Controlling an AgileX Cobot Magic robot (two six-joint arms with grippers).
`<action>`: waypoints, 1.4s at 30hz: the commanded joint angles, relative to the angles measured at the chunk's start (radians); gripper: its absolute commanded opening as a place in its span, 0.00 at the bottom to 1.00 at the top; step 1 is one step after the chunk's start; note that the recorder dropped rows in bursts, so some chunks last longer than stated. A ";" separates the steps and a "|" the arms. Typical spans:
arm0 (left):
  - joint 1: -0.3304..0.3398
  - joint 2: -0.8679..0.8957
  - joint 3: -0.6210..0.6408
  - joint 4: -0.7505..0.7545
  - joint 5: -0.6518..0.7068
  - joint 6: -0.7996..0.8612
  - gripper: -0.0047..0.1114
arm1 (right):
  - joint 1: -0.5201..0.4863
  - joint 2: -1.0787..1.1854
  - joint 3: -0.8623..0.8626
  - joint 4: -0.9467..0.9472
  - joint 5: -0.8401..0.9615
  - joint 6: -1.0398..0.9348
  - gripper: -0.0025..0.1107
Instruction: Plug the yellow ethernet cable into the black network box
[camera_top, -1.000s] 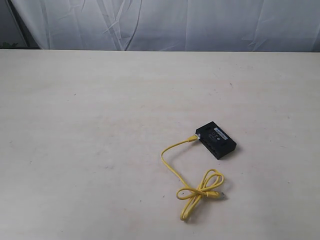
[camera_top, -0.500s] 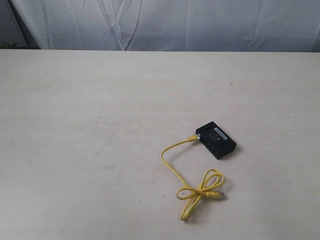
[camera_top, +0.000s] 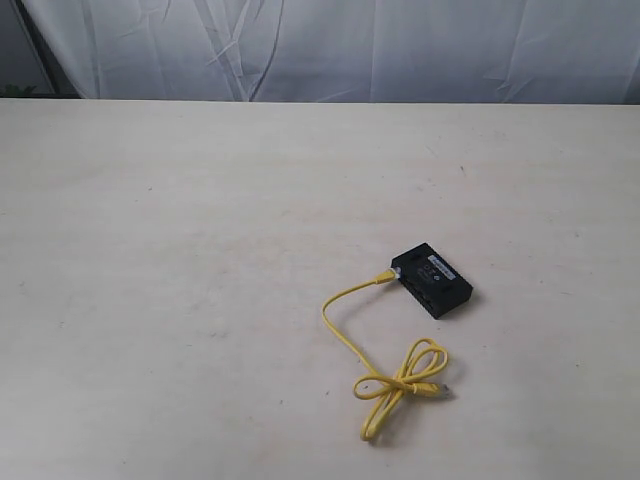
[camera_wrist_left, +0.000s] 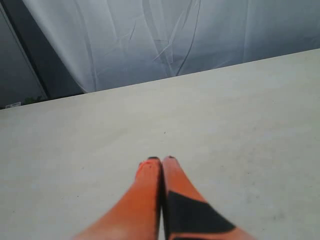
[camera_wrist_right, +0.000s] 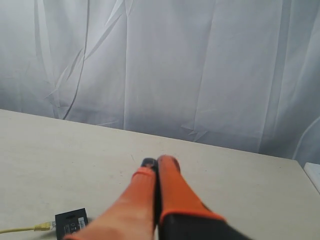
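Note:
The black network box (camera_top: 433, 279) lies flat on the pale table, right of centre in the exterior view. One plug of the yellow ethernet cable (camera_top: 345, 335) sits against the box's left end; whether it is seated I cannot tell. The cord curves down to a tied loop with the other clear plug (camera_top: 440, 390) lying free. Neither arm shows in the exterior view. My left gripper (camera_wrist_left: 161, 160) is shut and empty above bare table. My right gripper (camera_wrist_right: 157, 163) is shut and empty, away from the box (camera_wrist_right: 71, 223) and the cable end (camera_wrist_right: 44, 227), which show at that view's edge.
The table (camera_top: 180, 250) is a wide pale surface. A white curtain (camera_top: 400, 50) hangs behind its far edge. A white object (camera_wrist_right: 314, 175) shows at the table's edge in the right wrist view.

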 joint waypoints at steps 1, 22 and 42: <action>0.002 -0.004 0.003 0.002 0.000 -0.007 0.04 | 0.000 -0.005 0.005 0.004 0.001 -0.006 0.02; 0.002 -0.004 0.003 0.001 -0.011 -0.007 0.04 | 0.000 -0.051 0.064 0.108 -0.001 0.001 0.02; 0.002 -0.004 0.003 0.001 -0.013 -0.007 0.04 | 0.000 -0.051 0.251 0.135 -0.095 0.035 0.02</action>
